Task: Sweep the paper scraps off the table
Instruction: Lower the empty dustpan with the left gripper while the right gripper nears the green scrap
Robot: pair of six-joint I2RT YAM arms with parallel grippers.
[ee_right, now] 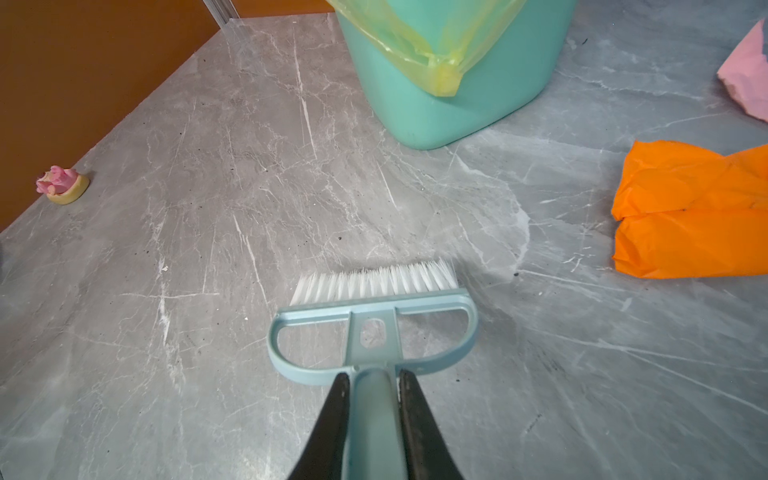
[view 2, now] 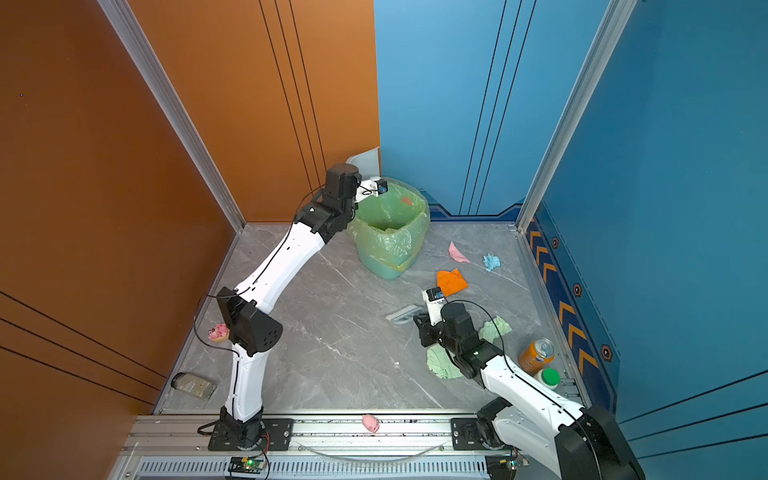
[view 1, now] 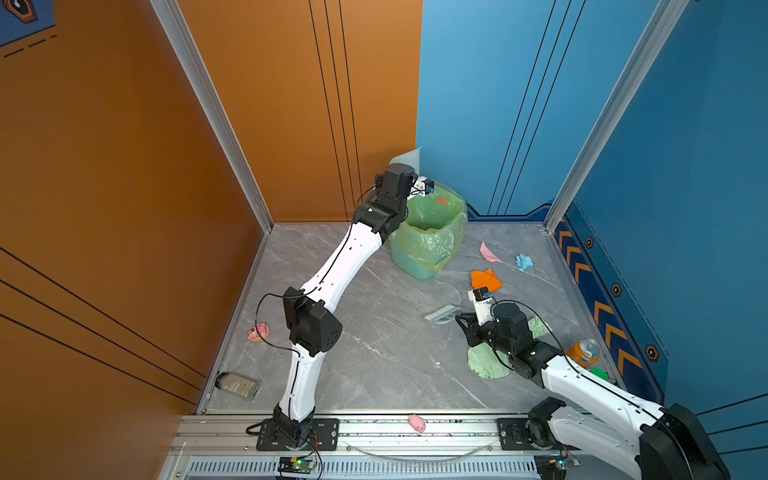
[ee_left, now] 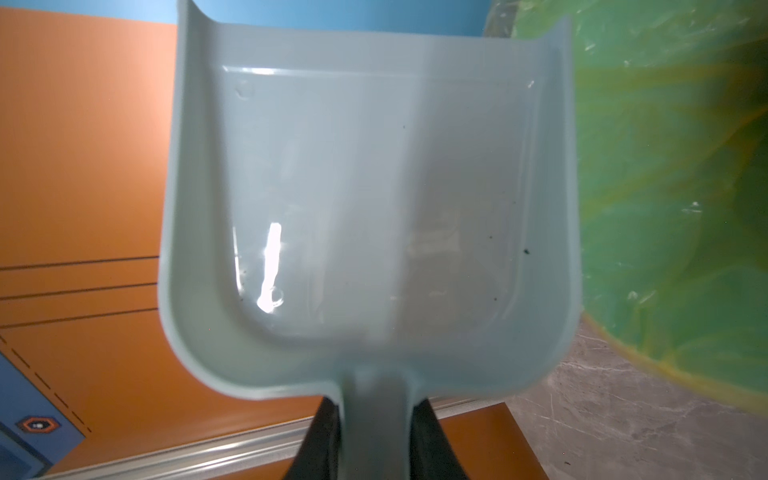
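My left arm is stretched long and high toward the middle of the back wall, wrist up beside the bin's rim. The left gripper (ee_left: 376,411) is clenched on the handle of the dustpan (ee_left: 365,187), which stands upright with only a few dark specks on its floor.

My right arm is folded low, elbow bent, reaching in from the right. The right gripper (ee_right: 372,386) is clamped on the stem of the brush (ee_right: 374,328), whose white bristles point toward the bin, low over the worktop (view 1: 374,361) — whether they touch it I cannot tell.

The teal bin (view 1: 419,262) wears a yellow-green liner (view 1: 436,232), and one reddish scrap (view 1: 441,201) lies inside against the liner near the far rim.

The paper scraps are all on the right half of the worktop. The orange scrap (view 1: 487,279) is near the brush, off to its right and a little beyond. The pink scrap (view 1: 488,252) and blue scrap (view 1: 524,262) lie farther back. One green scrap (view 1: 486,363) sits partly under my right wrist — a second green scrap (view 1: 539,327) pokes out just on its other side.
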